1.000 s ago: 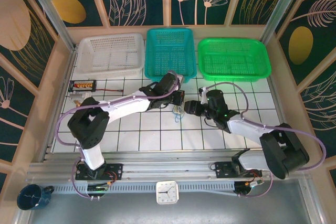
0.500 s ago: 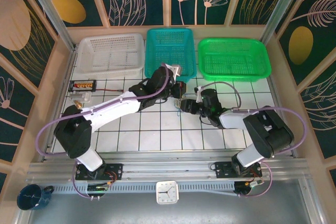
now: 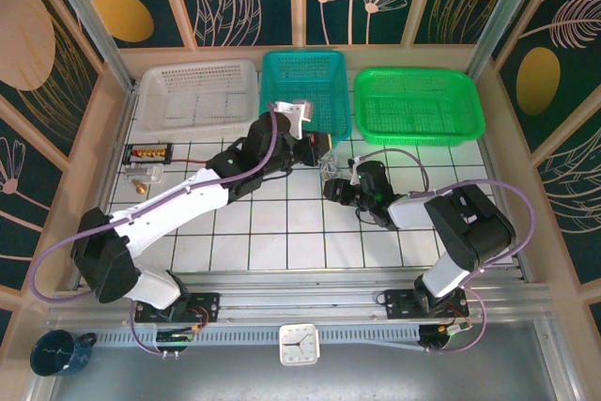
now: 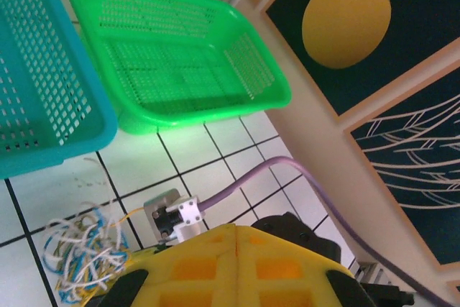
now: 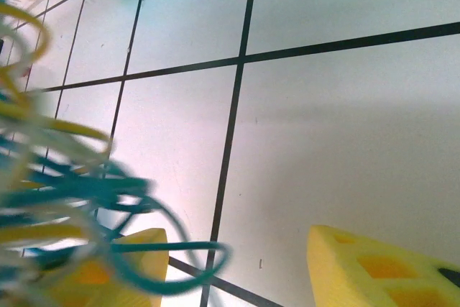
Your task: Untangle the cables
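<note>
**Claws: 2**
- Left claw (image 4: pixel 233 229): yellow fingers pressed together along a closed seam. It hangs above the tiled surface (image 3: pixel 282 232), just beside the cables. Whether a strand is caught between the tips cannot be told.
- Right claw (image 5: pixel 233 241): fingers spread, with bare tile showing in the gap. A blue loop of the cables lies across the finger on the picture's left, and nothing is pinched.

**Cables (image 4: pixel 75 257): 1 tangled bundle**
- Strands are whitish, blue and yellow.
- The bundle hangs above the white tiles in front of the teal basket, between the two claws.

**Baskets: 3, in a row at the far edge**
- White basket (image 3: pixel 197 66)
- Teal basket (image 3: pixel 302 55)
- Green basket (image 3: pixel 418 73)

**Other items: 1 each**
- Connector board with red wire (image 3: pixel 150 152), at the left of the surface.
- Clock (image 3: pixel 300 345), on the near rail.
- Dark mug (image 3: pixel 58 352), at the near left corner.

**By view**
- The overhead view gives the full basket row and both arms reaching to mid-surface.
- The left wrist view shows the bundle whole and sharp, with the right arm's purple hose (image 4: pixel 302 177) beyond it.
- The right wrist view shows the strands close and blurred, and the gap between that claw's fingers.
</note>
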Controlling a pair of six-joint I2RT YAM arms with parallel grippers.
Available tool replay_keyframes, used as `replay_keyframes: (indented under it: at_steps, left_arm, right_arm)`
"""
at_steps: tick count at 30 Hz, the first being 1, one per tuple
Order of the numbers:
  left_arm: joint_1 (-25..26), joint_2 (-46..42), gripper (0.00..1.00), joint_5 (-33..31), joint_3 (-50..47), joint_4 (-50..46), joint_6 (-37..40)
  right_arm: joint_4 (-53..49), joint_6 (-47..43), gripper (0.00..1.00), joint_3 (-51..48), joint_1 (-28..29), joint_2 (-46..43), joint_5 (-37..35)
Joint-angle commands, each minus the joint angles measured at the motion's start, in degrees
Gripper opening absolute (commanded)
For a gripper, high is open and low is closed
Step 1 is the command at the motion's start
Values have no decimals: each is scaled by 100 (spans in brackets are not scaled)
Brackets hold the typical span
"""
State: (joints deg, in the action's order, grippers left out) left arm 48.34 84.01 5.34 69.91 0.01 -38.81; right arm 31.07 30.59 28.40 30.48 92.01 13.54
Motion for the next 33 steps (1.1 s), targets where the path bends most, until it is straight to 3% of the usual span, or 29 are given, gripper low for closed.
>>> replay_keyframes:
  at_steps: [1, 20, 26, 33]
  left_arm:
    - [6, -174, 0, -201, 257, 77, 54]
    - [4, -19, 0, -357, -329, 261, 64]
    - [4, 68, 0, -265, -372, 378, 3]
    - [5, 175, 0, -138, -390, 473, -120]
  right_arm:
    - [-128, -18, 55, 10, -16, -92, -10]
    - [-1550, -611, 60, -203, 53, -2249, 18]
    - [-1071, -865, 62, -245, 375, -2650, 95]
    - [3, -866, 64, -281, 648, -2364, -135]
